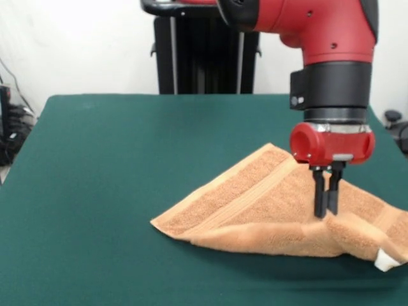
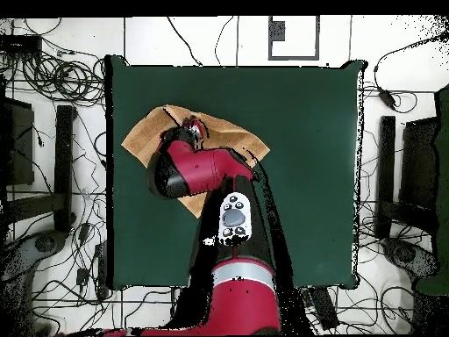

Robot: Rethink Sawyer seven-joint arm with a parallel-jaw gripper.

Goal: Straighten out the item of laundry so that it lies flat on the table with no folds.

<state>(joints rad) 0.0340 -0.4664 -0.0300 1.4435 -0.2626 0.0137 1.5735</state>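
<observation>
Front view showed the claw (image 1: pixel 327 213) pinching the rumpled orange-tan towel (image 1: pixel 255 210) on the green surface (image 1: pixel 95 191).

The orange-tan terry-cloth hand towel (image 1: pixel 268 213) lies folded on the large dark green felt-topped table (image 1: pixel 115 191), toward the front view's right near corner. The red and black arm's gripper (image 1: pixel 326 212) stands on the towel's right part, and a small white tag (image 1: pixel 386 260) sits at the towel's right near end.
</observation>
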